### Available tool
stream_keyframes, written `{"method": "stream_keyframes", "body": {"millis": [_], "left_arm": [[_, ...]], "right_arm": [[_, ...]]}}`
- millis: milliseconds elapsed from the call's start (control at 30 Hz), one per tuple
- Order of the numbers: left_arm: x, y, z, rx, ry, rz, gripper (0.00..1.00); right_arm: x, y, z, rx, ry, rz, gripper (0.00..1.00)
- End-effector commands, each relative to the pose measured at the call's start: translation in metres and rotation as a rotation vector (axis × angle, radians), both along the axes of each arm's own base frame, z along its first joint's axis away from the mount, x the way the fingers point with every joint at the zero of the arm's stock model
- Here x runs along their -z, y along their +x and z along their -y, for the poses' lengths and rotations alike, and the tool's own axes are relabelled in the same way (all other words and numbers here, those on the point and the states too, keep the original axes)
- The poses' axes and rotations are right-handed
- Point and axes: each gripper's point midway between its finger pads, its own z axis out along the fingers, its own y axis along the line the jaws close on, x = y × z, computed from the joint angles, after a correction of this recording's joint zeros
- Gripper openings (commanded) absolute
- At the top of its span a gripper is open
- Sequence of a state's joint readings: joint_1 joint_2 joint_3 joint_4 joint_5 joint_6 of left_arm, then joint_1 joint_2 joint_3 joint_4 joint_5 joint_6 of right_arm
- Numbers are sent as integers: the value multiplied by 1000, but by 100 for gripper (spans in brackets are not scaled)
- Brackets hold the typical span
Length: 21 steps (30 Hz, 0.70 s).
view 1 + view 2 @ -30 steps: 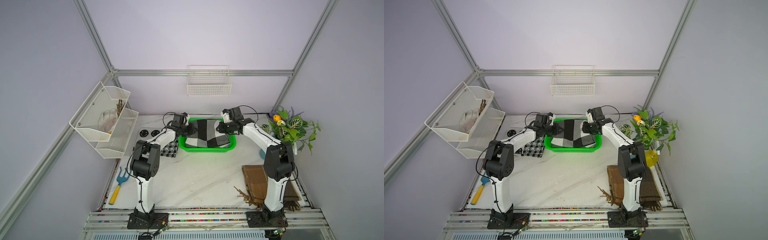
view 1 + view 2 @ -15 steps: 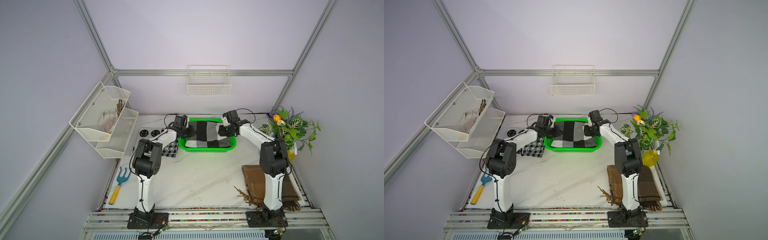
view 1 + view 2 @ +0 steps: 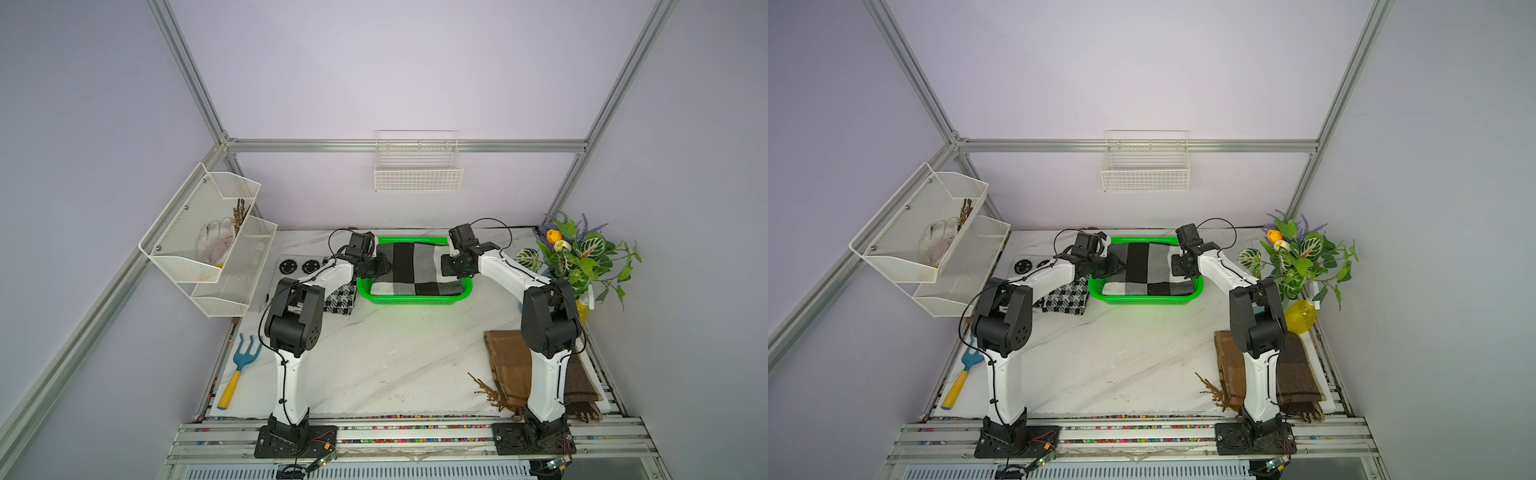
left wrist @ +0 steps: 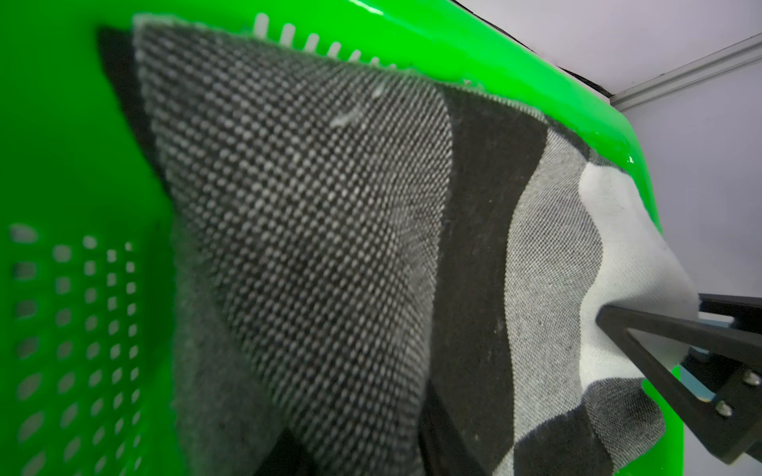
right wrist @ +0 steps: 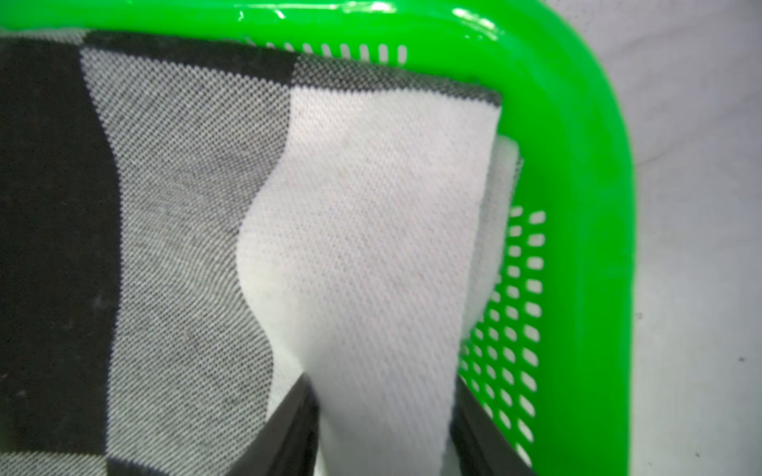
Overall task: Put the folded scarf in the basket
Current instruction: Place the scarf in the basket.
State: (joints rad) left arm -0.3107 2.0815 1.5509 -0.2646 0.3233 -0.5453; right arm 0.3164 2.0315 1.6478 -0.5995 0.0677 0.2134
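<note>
scarf [image 3: 415, 268] lies inside the basket [image 3: 415, 300], which sits at the middle of the desk's [image 3: 395, 357] back edge. right gripper [image 5: 381, 383]: jaws part-open, astride the scarf's white end fold by the basket's right wall. left gripper [image 3: 379, 266] sits at the scarf's left end over the basket's left rim; jaws part-open.

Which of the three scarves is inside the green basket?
The big-block black, grey and white scarf, folded inside the green basket. The houndstooth scarf lies on the table beside it; the brown fringed scarf lies farther off.
</note>
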Motion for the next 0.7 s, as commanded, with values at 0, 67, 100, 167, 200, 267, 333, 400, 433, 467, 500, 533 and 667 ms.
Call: {"method": "stream_keyframes", "body": {"millis": [0, 67, 100, 167, 200, 267, 333, 400, 433, 467, 500, 533, 667], "left_arm": [[-40, -4, -6, -4, 24, 81, 37], [-50, -6, -8, -12, 29, 98, 45], [-60, -7, -9, -9, 34, 113, 44], [-77, -11, -11, -15, 60, 135, 45], [-87, -14, -14, -22, 77, 155, 46], [-106, -21, -21, -45, 113, 198, 51], [-118, -32, -28, -57, 139, 222, 51], [-128, -51, -30, -65, 152, 246, 51], [-131, -63, -26, -54, 144, 256, 51], [-131, -78, -18, -32, 128, 267, 50], [-131, -93, -10, -26, 131, 283, 50], [-132, -111, 3, 13, 128, 303, 50], [-150, -170, 27, 96, 43, 357, 51]], "right_arm": [[-22, -6, 12, 28, -76, 44, 52], [-33, -10, 8, 25, -113, 75, 53], [-40, -12, 8, 34, -144, 98, 53], [-53, -17, 7, 41, -174, 122, 54], [-60, -21, 6, 41, -188, 130, 54], [-72, -29, 3, 40, -214, 152, 55], [-85, -38, -3, 27, -208, 167, 56], [-96, -54, -13, -8, -183, 165, 56], [-100, -63, -17, -24, -181, 165, 56], [-104, -74, -22, -42, -179, 168, 56], [-108, -85, -25, -58, -174, 168, 56], [-112, -95, -26, -69, -162, 172, 55], [-115, -134, -30, -139, -57, 141, 50]]}}
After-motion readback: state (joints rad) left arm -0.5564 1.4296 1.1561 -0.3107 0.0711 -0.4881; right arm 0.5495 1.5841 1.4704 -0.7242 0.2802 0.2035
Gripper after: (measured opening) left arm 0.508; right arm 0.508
